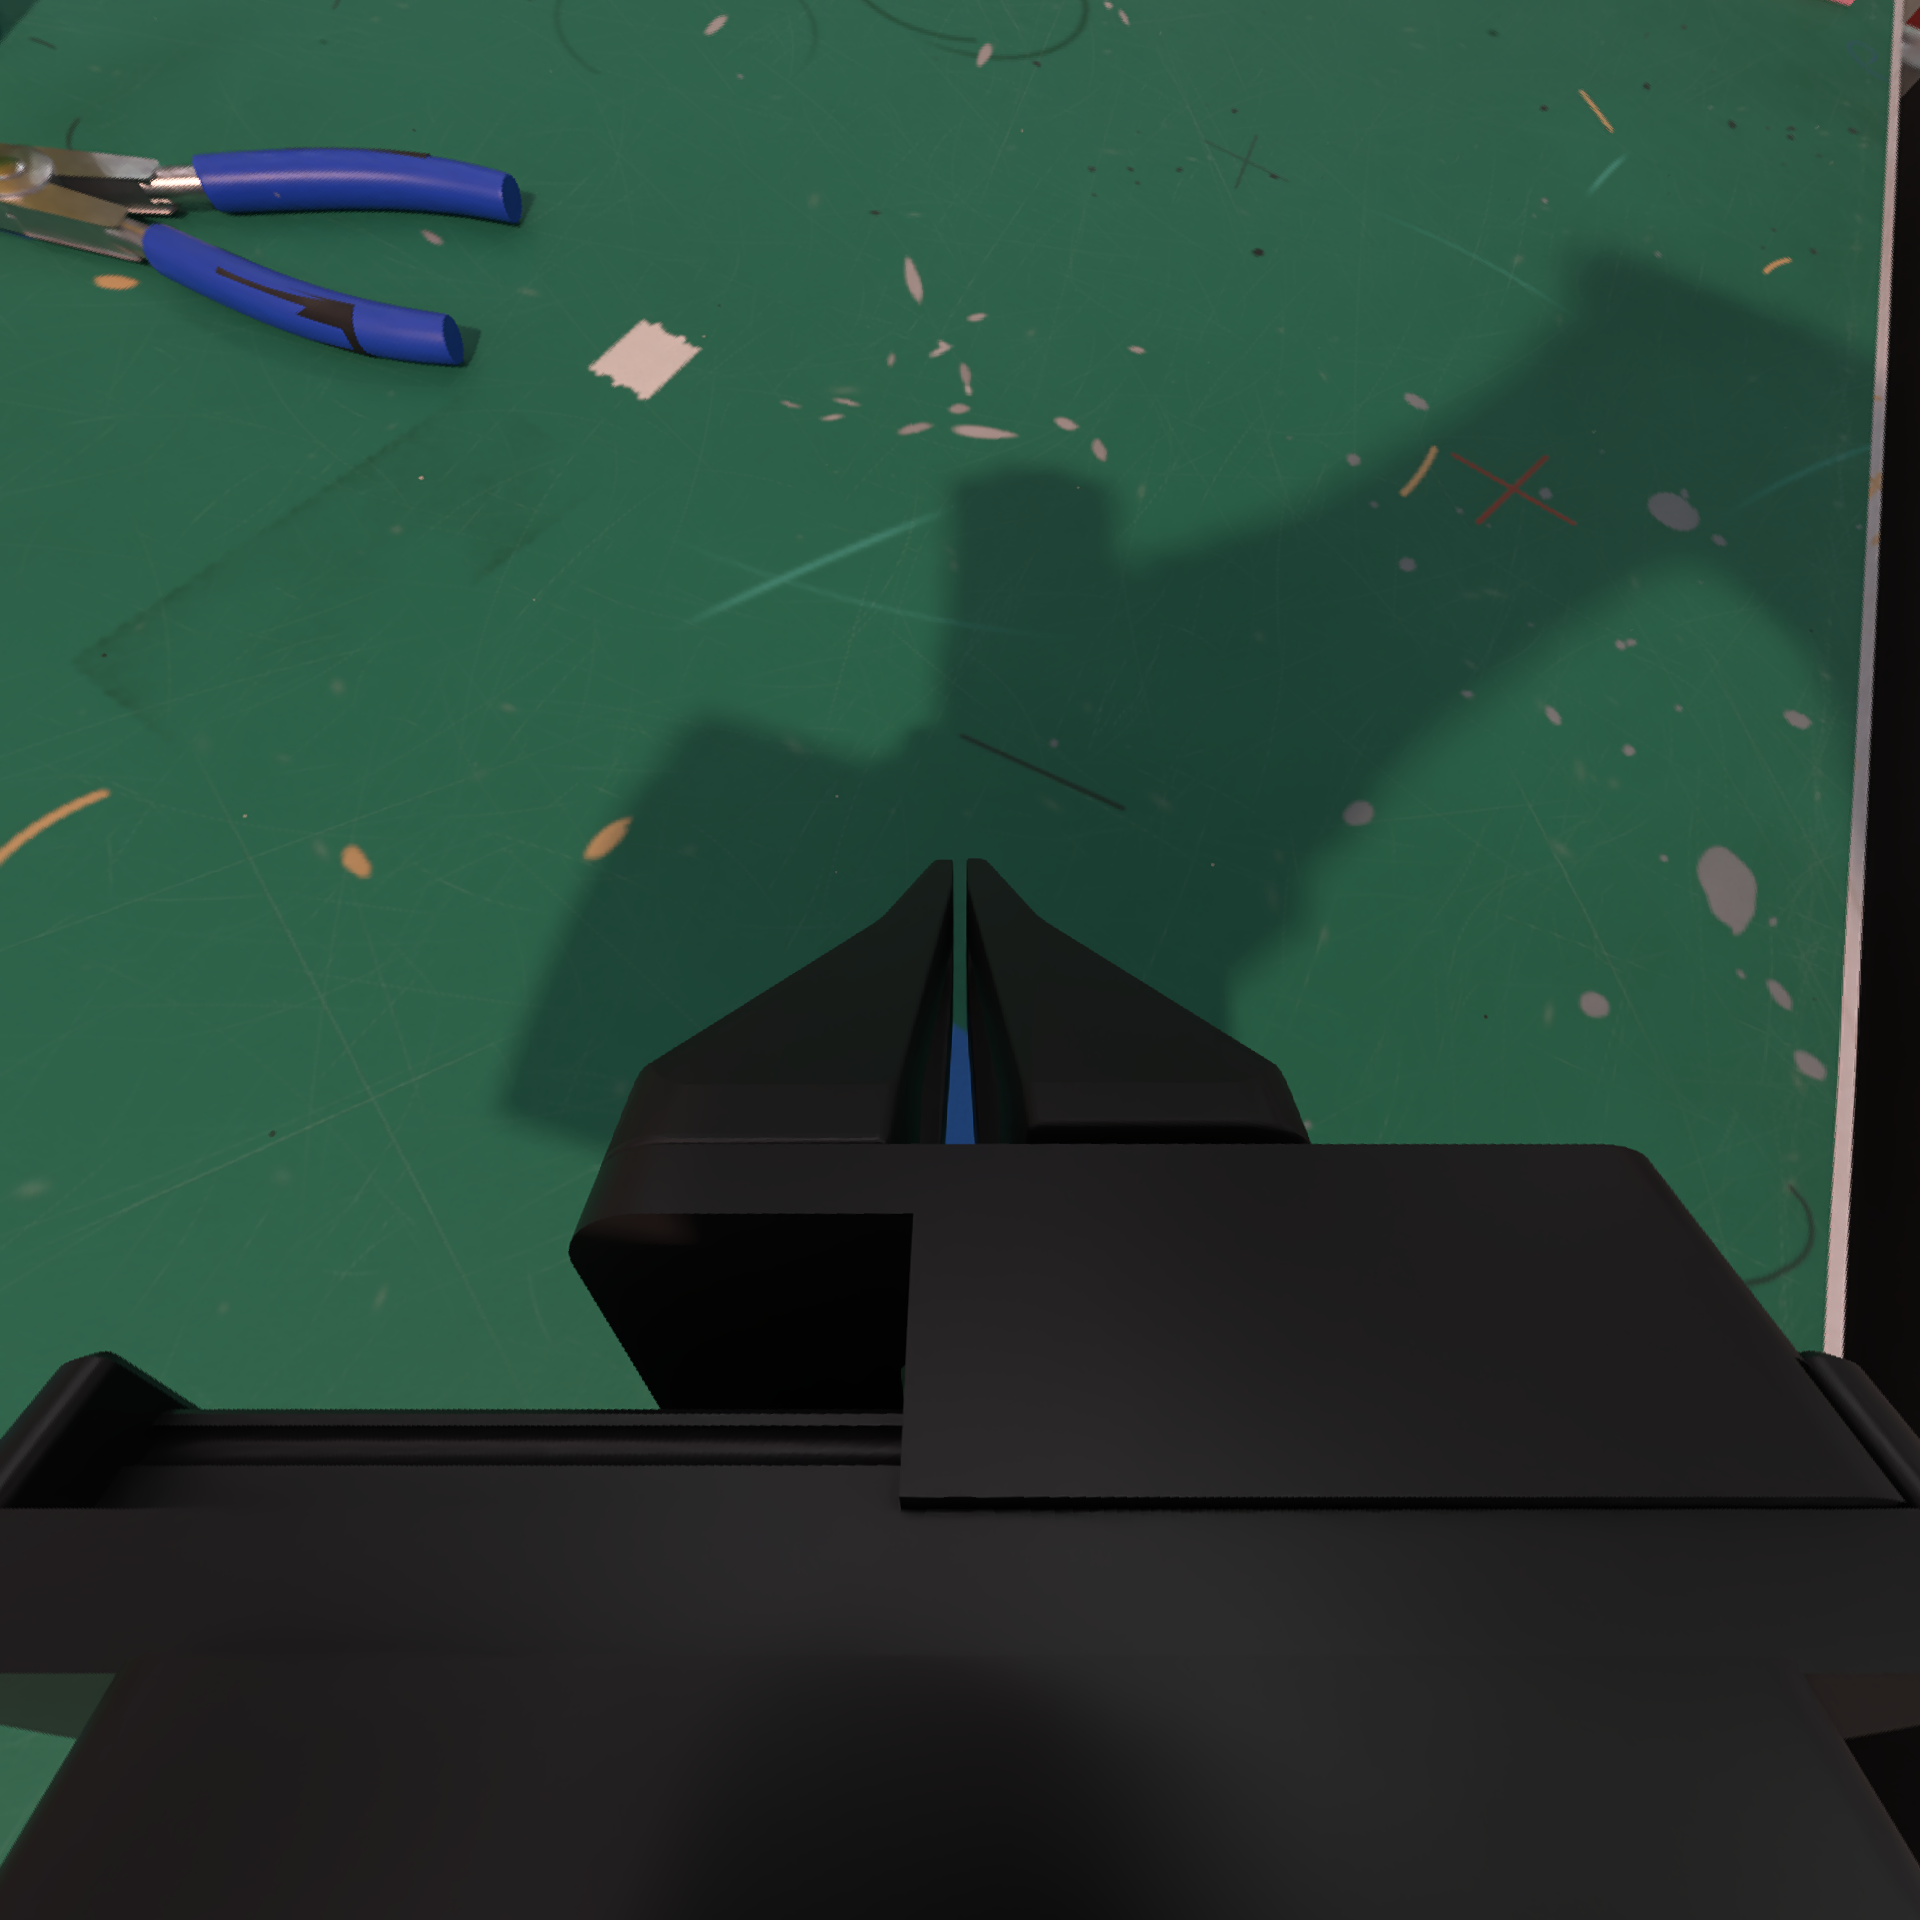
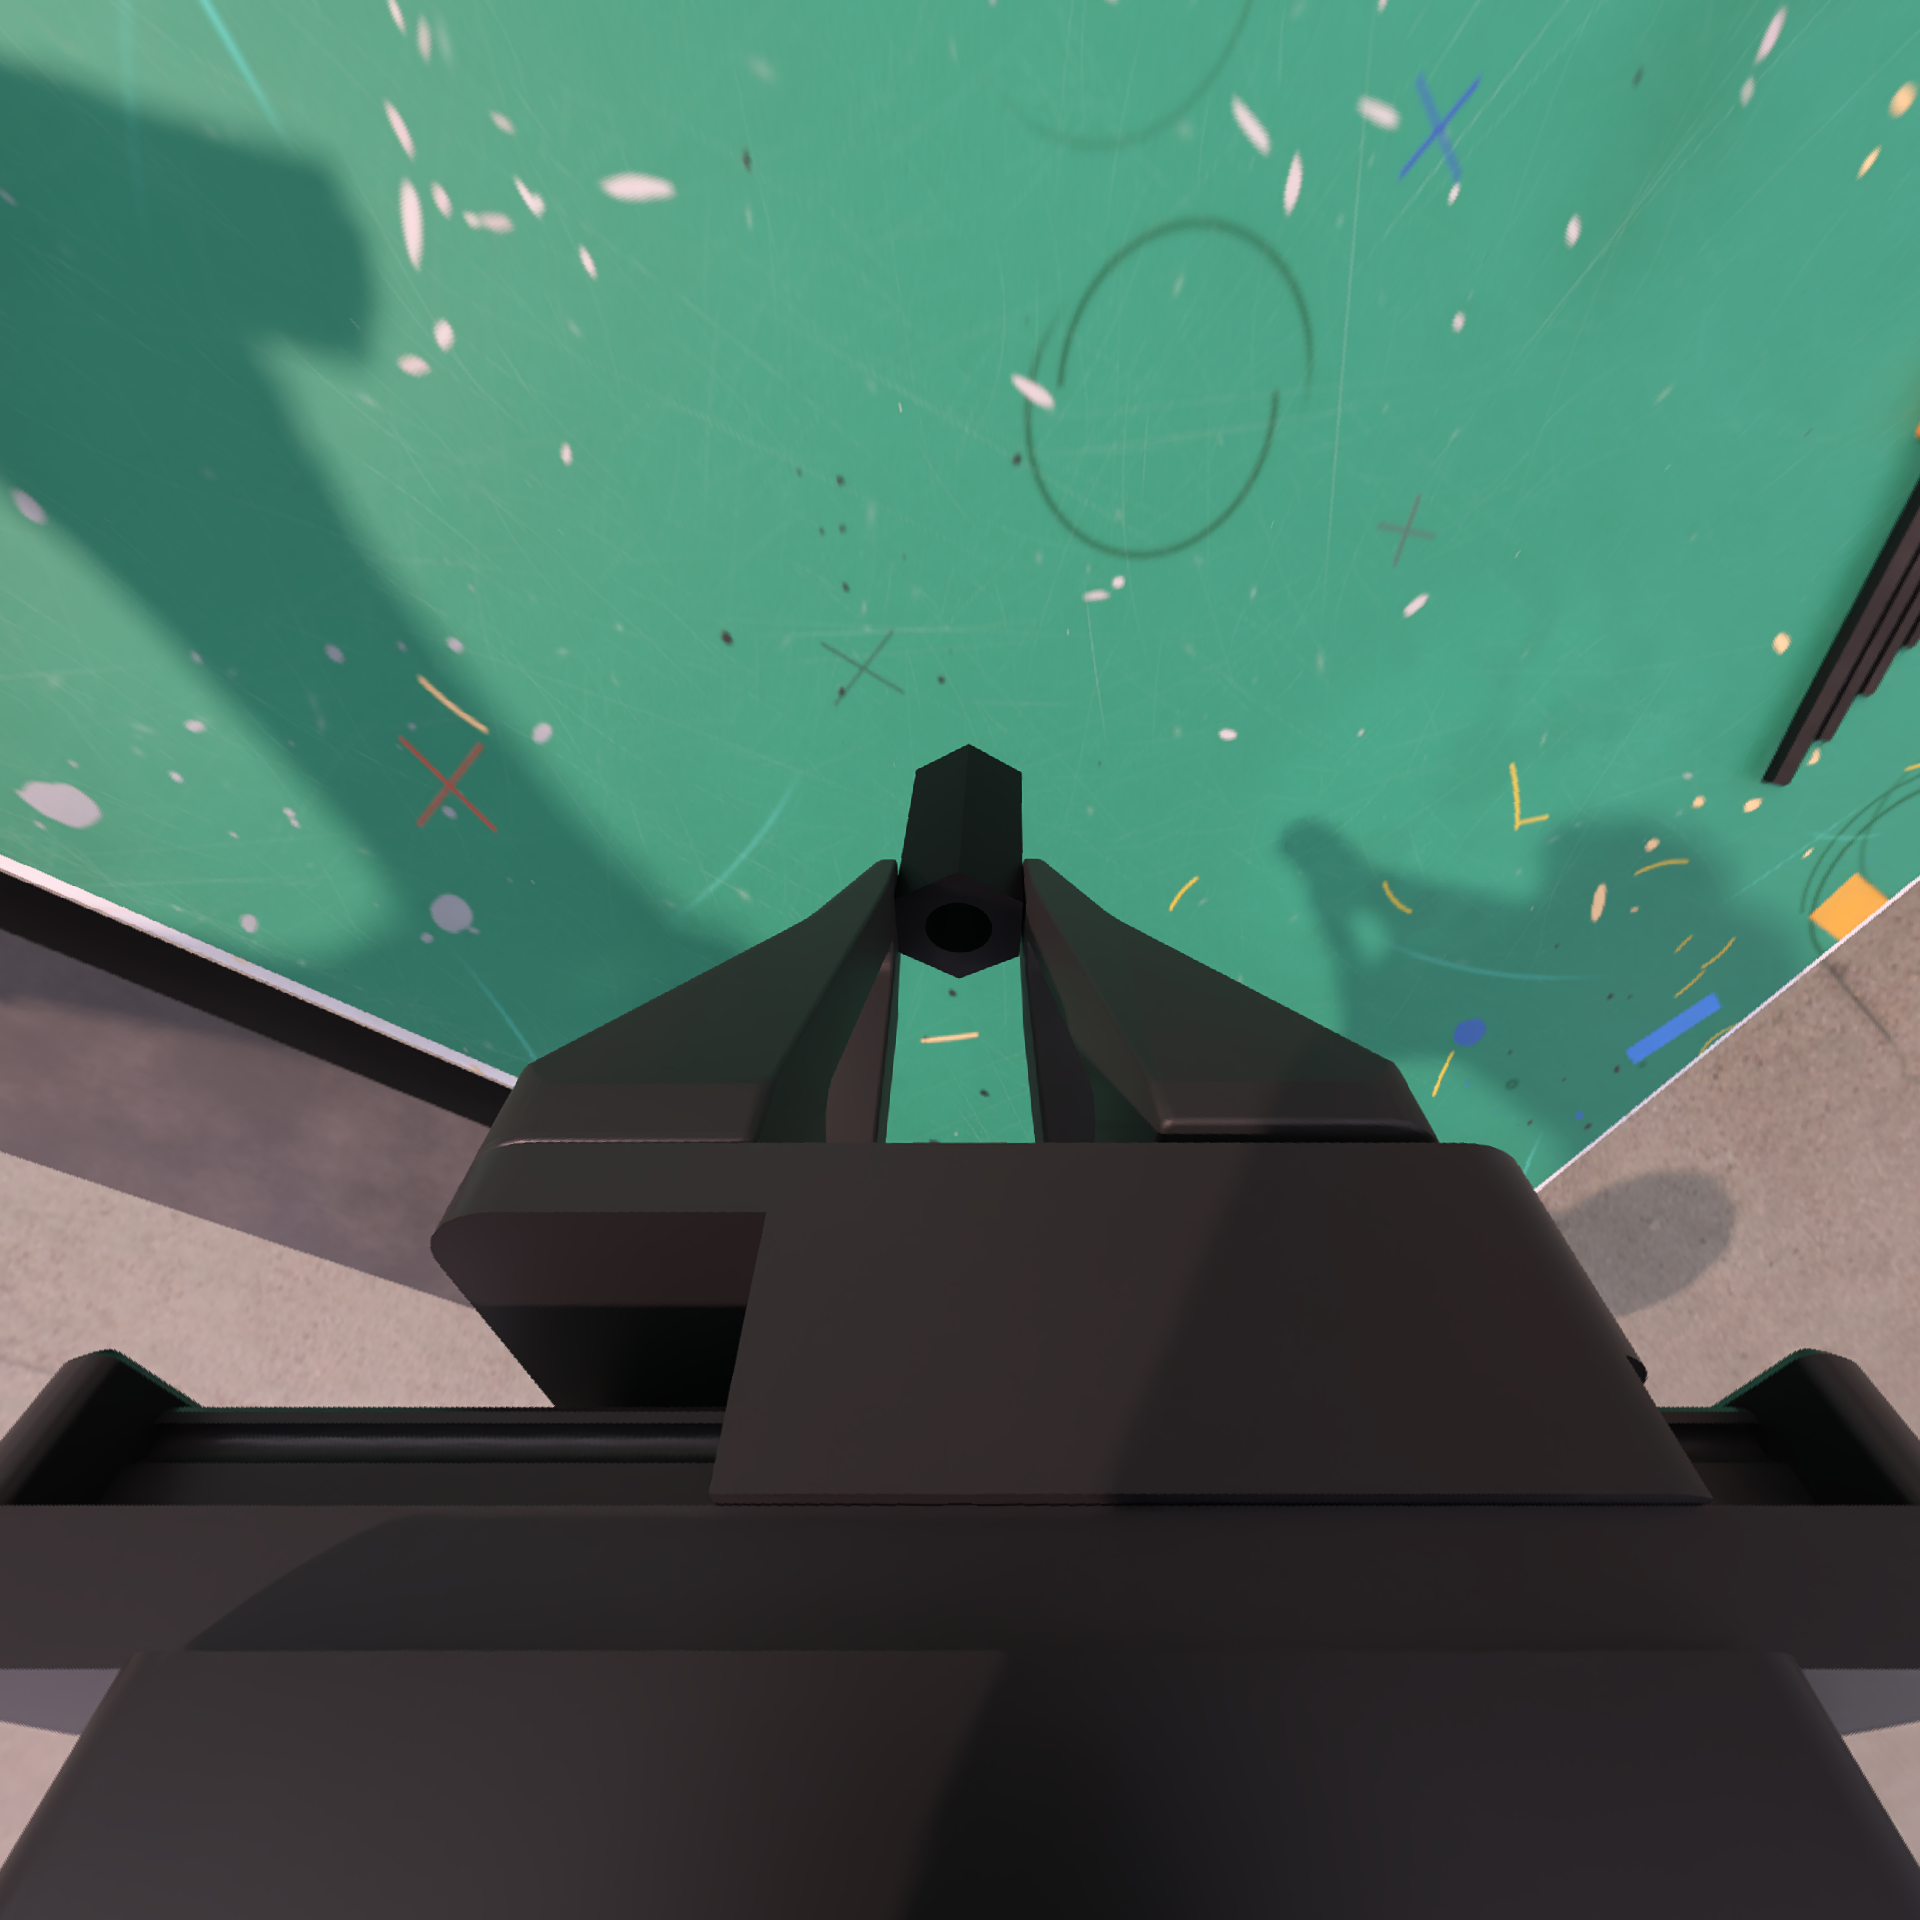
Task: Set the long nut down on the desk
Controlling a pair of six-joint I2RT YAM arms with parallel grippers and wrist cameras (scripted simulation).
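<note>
Right wrist view: gripper (image 2: 959, 868) pinches the long nut (image 2: 961, 831) above bare green desk (image 2: 1143, 644) inside its near edge.

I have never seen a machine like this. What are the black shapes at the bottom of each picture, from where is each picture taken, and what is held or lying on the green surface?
Each picture comes from a camera on one robot arm's wrist, looking forward along its two black fingers. In the left wrist view, the left gripper is closed with nothing visibly held; beyond it, blue-handled pliers lie on the green desk. In the right wrist view, the right gripper clamps a long nut, black, six-sided, with a hole through it, above the desk. The dark patches are shadows of the arms.
</note>
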